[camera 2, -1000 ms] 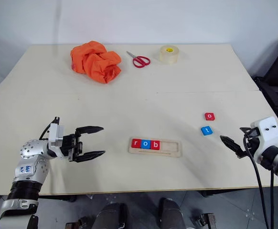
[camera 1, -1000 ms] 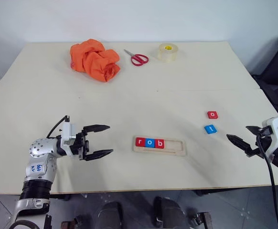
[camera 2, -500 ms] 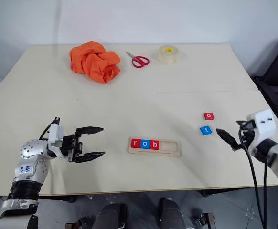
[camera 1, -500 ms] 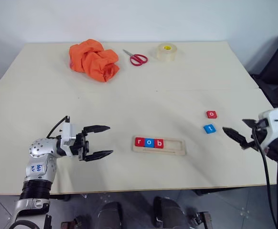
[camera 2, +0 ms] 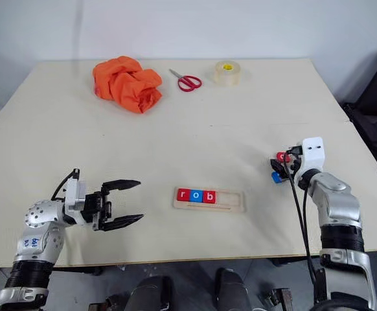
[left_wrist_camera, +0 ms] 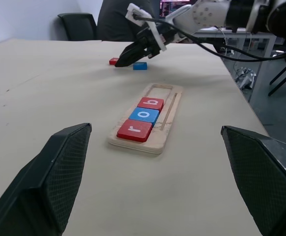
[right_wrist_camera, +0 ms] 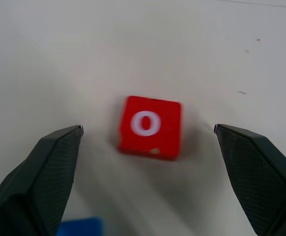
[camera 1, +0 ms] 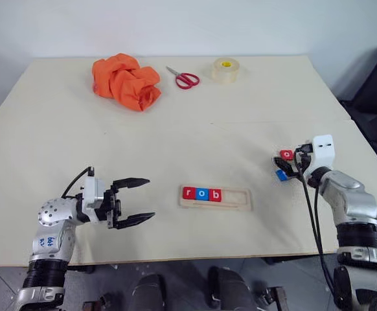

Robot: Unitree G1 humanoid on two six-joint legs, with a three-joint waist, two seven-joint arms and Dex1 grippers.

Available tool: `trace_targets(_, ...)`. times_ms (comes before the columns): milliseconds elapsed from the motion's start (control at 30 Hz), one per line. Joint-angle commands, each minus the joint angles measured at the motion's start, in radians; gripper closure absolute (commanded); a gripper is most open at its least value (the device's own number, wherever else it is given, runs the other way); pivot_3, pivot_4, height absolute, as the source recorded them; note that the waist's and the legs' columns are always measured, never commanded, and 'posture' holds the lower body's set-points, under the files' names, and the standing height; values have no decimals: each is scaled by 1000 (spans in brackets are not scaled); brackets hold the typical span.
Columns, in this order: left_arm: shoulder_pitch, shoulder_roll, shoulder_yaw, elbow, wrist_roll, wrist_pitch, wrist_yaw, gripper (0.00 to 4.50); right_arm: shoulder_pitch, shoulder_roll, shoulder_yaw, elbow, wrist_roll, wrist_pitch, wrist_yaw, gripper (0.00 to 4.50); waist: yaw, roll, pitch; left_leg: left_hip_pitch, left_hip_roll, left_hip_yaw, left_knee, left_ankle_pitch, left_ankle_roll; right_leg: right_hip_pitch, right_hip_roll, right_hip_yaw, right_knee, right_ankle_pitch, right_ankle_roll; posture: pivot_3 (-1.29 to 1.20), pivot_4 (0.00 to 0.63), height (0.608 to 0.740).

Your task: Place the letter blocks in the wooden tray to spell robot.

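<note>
Left eye view: nearest, the left gripper (camera 1: 135,201) hangs wide open and empty, beside the wooden tray (camera 1: 215,197), which holds r, o, b at its left end. Farther right, the right gripper (camera 1: 285,165), jaws spread wide and holding nothing, straddles the red o block (right_wrist_camera: 150,127), the blue block (camera 1: 280,175) just beside it.

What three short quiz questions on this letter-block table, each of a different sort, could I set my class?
1. True or false: the wooden tray holds four blocks.
2. Which block lies between the right gripper's open fingers?
A. red o
B. blue t
C. red b
3. Fill in: the scissors lie between the orange cloth and the ____.

Key: 1 false; 2 A; 3 tape roll.
</note>
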Motion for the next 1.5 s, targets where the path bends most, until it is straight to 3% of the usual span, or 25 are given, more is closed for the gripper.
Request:
trace_targets(33,21,16,23,-52,-21,1,16,0,-20,3,-3,43,-17,-37,-16,28,-3,0,0,0,0,0,0,0,0,0,0,0,0,0,0,0,150,740)
trace_targets(67,25,16,23,-54,-21,1,18,0,-24,8,-4,55,-15,-39,-17,28,-3,0,0,0,0,0,0,0,0,0,0,0,0,0,0,0,150,740)
trace_targets(367,8,13,12,-32,-19,0,7,0,-23,32,-11,10,-5,-37,-48,2941,-2,0,0,1,0,0,1,0,0,1,0,0,1,0,0,0,150,740)
trace_targets(400,2,13,10,-24,-18,-1,2,0,-15,36,-16,-29,0,-24,-59,3047,-2,0,0,1,0,0,1,0,0,1,0,0,2,0,0,0,150,740)
trace_targets(533,-29,14,4,11,-14,-2,-19,0,63,62,-41,-326,37,79,-121,3041,-1,0,0,0,0,0,0,1,0,-1,0,0,2,0,0,0,150,740)
trace_targets(767,-75,10,-13,68,-11,-3,-58,0,354,143,-96,-935,183,435,-224,3041,2,0,0,0,0,-1,-1,0,0,-1,0,0,0,0,0,0,150,740)
trace_targets(933,-100,-1,-26,92,-7,-6,-74,0,513,206,-92,-1061,212,526,-267,3041,1,0,0,0,0,-1,-1,0,1,0,0,0,-1,0,0,0,150,740)
trace_targets(1167,-111,-1,-32,82,-9,5,-77,0,546,269,-85,-1034,196,511,-308,3041,-3,0,0,0,1,-2,-1,0,1,0,1,0,0,0,-1,0,150,740)
trace_targets(1333,-99,2,-29,64,-12,9,-72,0,544,235,-84,-1038,196,489,-278,1361,-1,0,0,0,0,-2,-1,0,1,0,1,0,0,0,-1,0,150,740)
trace_targets(1433,-83,0,-26,49,-15,9,-67,0,536,109,-85,-1036,207,453,-154,306,-1,0,0,0,0,-2,-1,0,1,0,0,0,0,0,-1,0,150,740)
trace_targets(1500,-75,-4,-27,39,-15,8,-63,0,536,3,-63,-1018,208,419,-50,52,-1,0,0,0,0,-2,-1,-1,1,0,0,0,-1,0,-1,0,150,740)
